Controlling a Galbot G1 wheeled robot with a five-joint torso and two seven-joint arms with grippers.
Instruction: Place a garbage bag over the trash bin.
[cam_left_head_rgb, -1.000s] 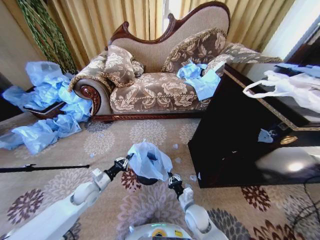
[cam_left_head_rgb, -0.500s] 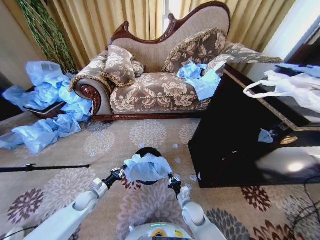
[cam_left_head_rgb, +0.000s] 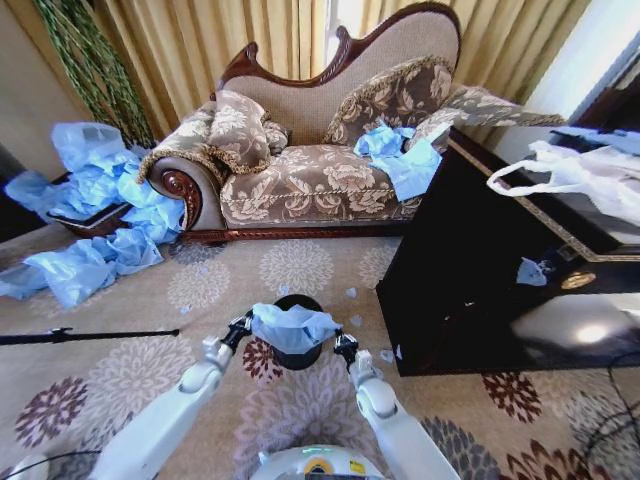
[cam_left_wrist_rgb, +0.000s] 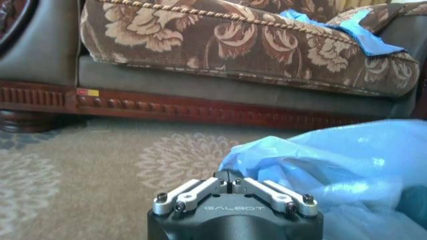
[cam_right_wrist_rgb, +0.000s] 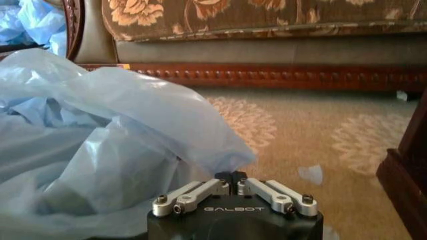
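Patterned beige carpet (cam_left_head_rgb: 130, 375) with round floral medallions covers the floor before a carved wooden sofa (cam_left_head_rgb: 330, 150) upholstered in brown floral fabric, backed by gold curtains (cam_left_head_rgb: 200, 40). Heaps of crumpled blue plastic bags (cam_left_head_rgb: 90, 215) lie on the floor at the sofa's left end, and more blue plastic (cam_left_head_rgb: 400, 160) rests on its seat. At right stands a dark glossy cabinet (cam_left_head_rgb: 480, 290) carrying a white plastic bag with loop handles (cam_left_head_rgb: 575, 175).

Near the middle of the carpet, the small black round trash bin (cam_left_head_rgb: 299, 357) stands upright with smooth plain sides. The light blue, thin, crinkly garbage bag (cam_left_head_rgb: 290, 327) lies bunched across its mouth, hiding most of the rim; a dark arc of rim shows at the far side.

The 2 white arms reach forward from the bottom of the head view and converge on the bin. The left gripper (cam_left_head_rgb: 240, 328) sits at the bag's left edge, the right gripper (cam_left_head_rgb: 344, 346) at its right edge, both level with the bin's top. In the left wrist view the left gripper (cam_left_wrist_rgb: 229, 176) has its fingers pressed together on a fold of the translucent film (cam_left_wrist_rgb: 333, 165). In the right wrist view the right gripper (cam_right_wrist_rgb: 231, 176) is likewise pinched closed on the bag's edge (cam_right_wrist_rgb: 120, 145), whose wrinkled, slightly see-through sheet billows beside it.
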